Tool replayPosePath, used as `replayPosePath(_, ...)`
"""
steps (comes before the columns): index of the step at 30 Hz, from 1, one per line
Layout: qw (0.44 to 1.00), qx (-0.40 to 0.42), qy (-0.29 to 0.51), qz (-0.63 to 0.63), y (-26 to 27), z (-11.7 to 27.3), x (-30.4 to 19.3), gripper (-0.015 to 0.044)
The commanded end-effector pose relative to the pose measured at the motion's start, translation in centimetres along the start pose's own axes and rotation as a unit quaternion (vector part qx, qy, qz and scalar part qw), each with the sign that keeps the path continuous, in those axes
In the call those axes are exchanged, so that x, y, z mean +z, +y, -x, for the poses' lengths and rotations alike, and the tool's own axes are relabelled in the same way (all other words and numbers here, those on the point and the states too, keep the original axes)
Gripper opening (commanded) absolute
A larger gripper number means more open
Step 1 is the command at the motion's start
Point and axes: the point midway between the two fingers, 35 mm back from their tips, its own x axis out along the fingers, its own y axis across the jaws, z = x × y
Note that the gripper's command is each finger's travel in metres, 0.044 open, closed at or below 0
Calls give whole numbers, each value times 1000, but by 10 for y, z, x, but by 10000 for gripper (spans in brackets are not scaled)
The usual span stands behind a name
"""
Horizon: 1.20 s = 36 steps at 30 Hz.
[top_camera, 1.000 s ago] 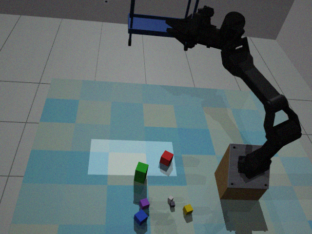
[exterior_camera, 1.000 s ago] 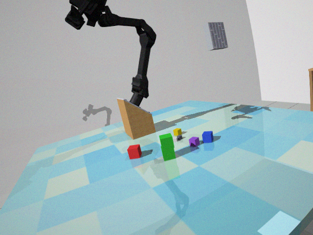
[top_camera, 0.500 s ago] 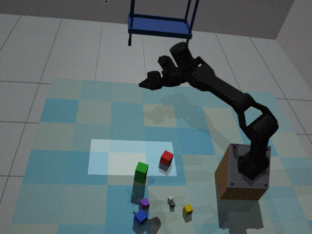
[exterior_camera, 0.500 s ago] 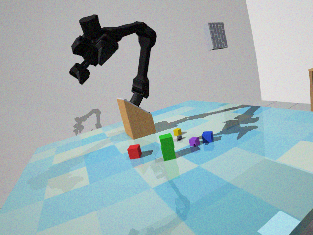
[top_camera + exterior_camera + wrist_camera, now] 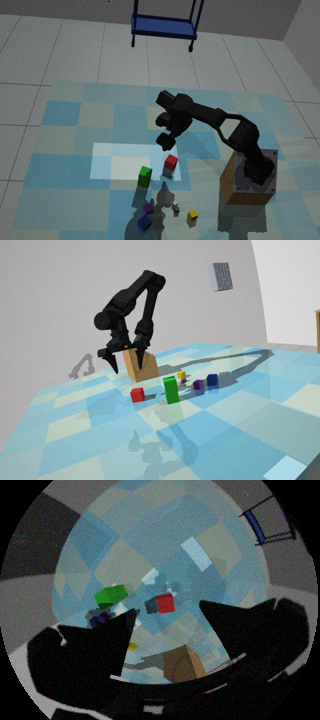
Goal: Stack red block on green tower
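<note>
Green tower (image 5: 171, 390) stands upright; red block (image 5: 137, 394) beside.

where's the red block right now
The red block sits on the mat, just right of the green tower in the top view, apart from it, with the open gripper hanging above it.

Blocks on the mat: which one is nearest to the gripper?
The red block: it lies just below the open gripper, while the green tower and the others stand farther away.
</note>
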Motion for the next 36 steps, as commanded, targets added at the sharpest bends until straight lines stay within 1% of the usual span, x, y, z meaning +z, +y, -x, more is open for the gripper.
replayPosePath(1,998,-8,51,26,0,-11,-22,440)
replayPosePath(10,998,-8,51,26,0,-10,-22,440)
replayPosePath(13,998,-8,51,26,0,-25,-23,440)
replayPosePath(18,998,-7,52,26,-1,-64,-29,440)
replayPosePath(27,998,-7,52,26,-1,-70,-31,440)
replayPosePath(36,998,-7,52,26,-2,-85,-32,440)
